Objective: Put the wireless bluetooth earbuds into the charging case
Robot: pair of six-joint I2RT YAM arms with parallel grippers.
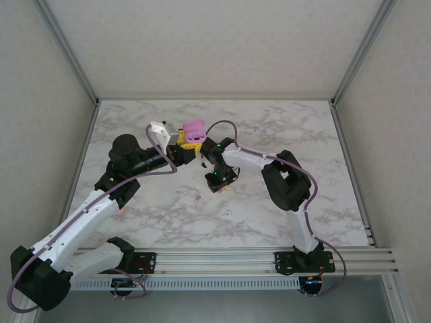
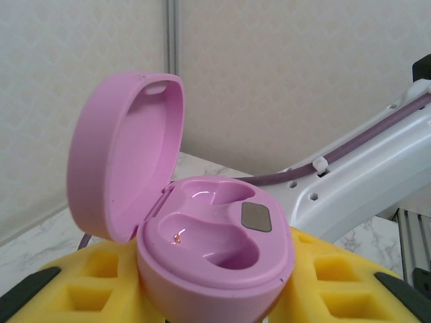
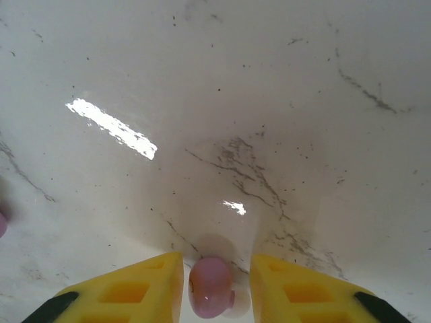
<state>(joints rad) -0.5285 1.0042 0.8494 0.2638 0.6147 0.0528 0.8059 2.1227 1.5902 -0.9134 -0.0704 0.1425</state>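
- We see one pink earbud point(image 3: 210, 286) in the right wrist view. It lies on the marble table point(image 1: 296, 128) between the two yellow fingers point(image 3: 135, 289) of the right gripper point(image 1: 221, 182).
- That gripper points down at the table with its jaws partly apart. A sliver of table shows on each side of the bud, so we read it as straddled, not pinched.
- A second pink shape point(image 3: 1, 223) is cut by the left edge of the same view. We cannot tell what it is.
- From above we count two more loose buds on the table near the right gripper, one purple-pink point(image 1: 197, 198) and one pale point(image 1: 227, 214), well apart from each other.
- A peach speck point(image 1: 121, 210) beside the left arm is too small for us to name.
- There is one charging case point(image 2: 215, 249), pink and pebble-shaped, with its lid point(image 2: 124, 155) hinged upright.
- We count two wells in the case, both empty, and one small grey pad point(image 2: 256, 217) between them.
- The left gripper point(image 1: 190, 140) is clamped on the case's base with one yellow finger on each side, and holds it above the table with the opening facing up.
- The case sits just beyond and to the left of the right gripper in the top view.
- The two arms meet near the middle of the table.
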